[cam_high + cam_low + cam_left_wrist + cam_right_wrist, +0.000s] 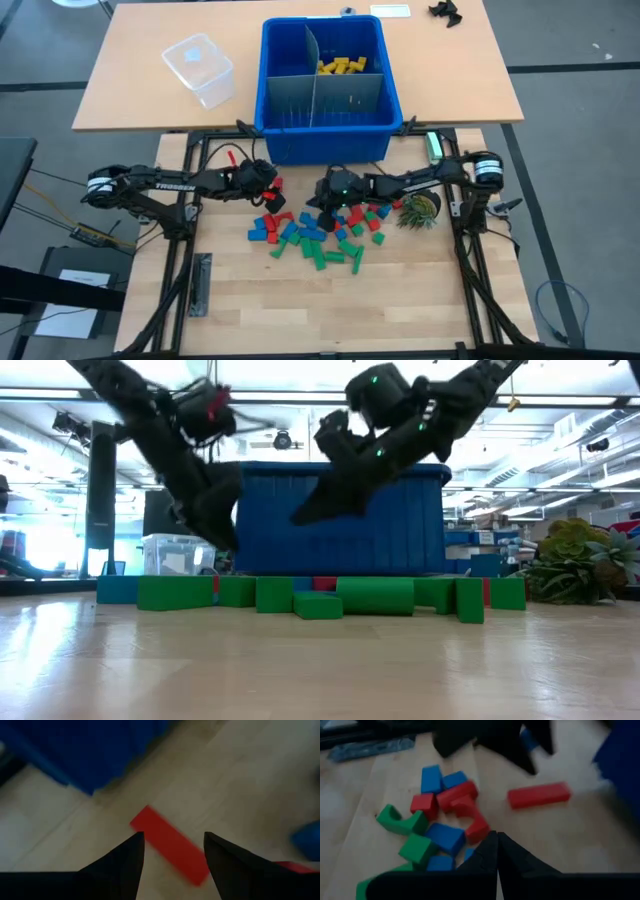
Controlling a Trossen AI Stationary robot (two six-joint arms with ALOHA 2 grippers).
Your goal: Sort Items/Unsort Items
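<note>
Red, blue and green blocks (320, 235) lie in a loose heap on the wooden table, seen in the low view as a row of green blocks (375, 596). Several yellow blocks (342, 66) sit in the far right compartment of the blue bin (390, 110). My left gripper (174, 842) is open and tipped down over a long red block (170, 842) that lies flat on the table near the bin; its fingers stand on either side without touching. My right gripper (496, 842) is shut and empty, raised above the heap's far edge (322, 197).
Grey divider sheets (315, 80) split the bin. On the far table stands a clear plastic tub (200, 68). A small spiky plant (420, 208) sits at the right beside my right arm. The two grippers are close together in front of the bin.
</note>
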